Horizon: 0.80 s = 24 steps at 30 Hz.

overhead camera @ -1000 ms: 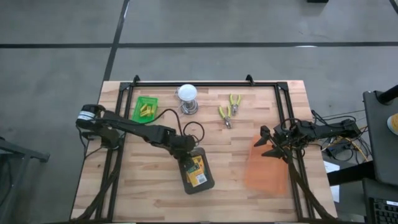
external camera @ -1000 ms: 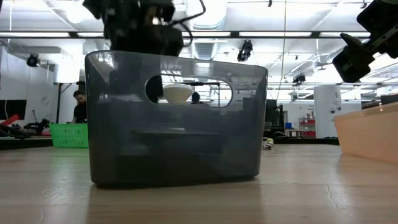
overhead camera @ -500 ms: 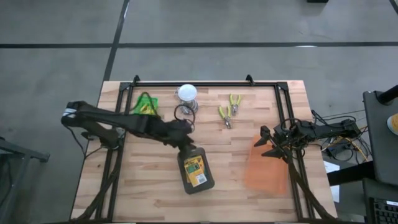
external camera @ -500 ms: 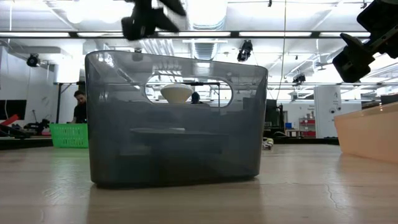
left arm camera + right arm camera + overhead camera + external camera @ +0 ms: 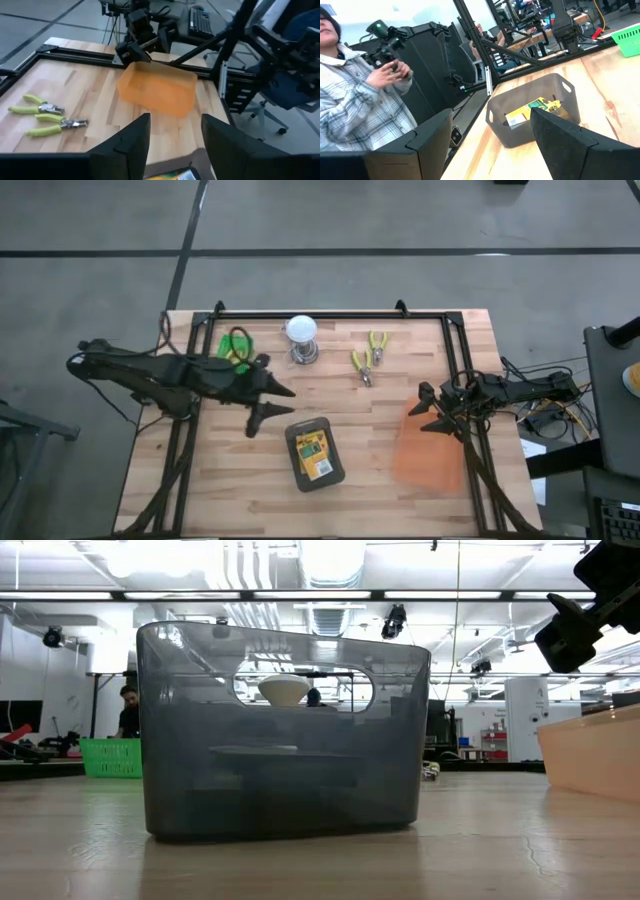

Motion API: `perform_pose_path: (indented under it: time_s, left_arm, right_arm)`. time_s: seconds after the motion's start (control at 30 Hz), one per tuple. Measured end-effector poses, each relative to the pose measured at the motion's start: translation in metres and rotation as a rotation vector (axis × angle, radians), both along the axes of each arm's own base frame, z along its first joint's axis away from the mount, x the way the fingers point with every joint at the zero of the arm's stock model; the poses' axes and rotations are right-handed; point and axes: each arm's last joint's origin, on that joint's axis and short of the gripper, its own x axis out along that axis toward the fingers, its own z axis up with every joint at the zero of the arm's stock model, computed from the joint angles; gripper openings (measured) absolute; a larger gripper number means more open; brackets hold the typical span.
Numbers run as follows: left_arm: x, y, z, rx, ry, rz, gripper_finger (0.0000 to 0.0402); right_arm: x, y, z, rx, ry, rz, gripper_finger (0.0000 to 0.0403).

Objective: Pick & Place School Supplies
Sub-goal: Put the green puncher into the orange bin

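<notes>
Your left gripper [image 5: 268,404] hangs open and empty just left of the grey bin [image 5: 315,453] near the desk's front edge; a crayon box lies inside it. Your right gripper [image 5: 428,409] waits wide open over the orange bin [image 5: 425,450] by the right edge; the green basket [image 5: 236,348] sits toward the back-left corner.

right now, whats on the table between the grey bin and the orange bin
Nothing: in the high view, only bare wood lies between the grey bin, which holds a crayon box, and the orange bin.
</notes>
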Motion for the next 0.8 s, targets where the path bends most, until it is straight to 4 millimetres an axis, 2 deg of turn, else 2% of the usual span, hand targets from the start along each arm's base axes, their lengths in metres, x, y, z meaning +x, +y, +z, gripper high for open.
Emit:
perform_pose_path:
  time_s: [0.23, 0.43, 0.67, 0.8]
  left_arm:
    - [-0.048, 0.009, -0.011, -0.011, -0.075, 0.008, 0.0181]
    - [-0.085, 0.017, -0.029, -0.031, -0.154, 0.005, 0.0181]
    - [-0.113, 0.024, -0.062, -0.044, -0.172, -0.01, 0.0181]
    - [-0.125, 0.027, -0.07, -0.06, -0.235, -0.011, 0.0181]
  right_arm:
    - [0.0, 0.0, 0.0, 0.0, 0.0, 0.0, 0.0267]
    - [0.0, 0.0, 0.0, 0.0, 0.0, 0.0, 0.0261]
    - [0.0, 0.0, 0.0, 0.0, 0.0, 0.0, 0.0264]
    - [0.0, 0.0, 0.0, 0.0, 0.0, 0.0, 0.0267]
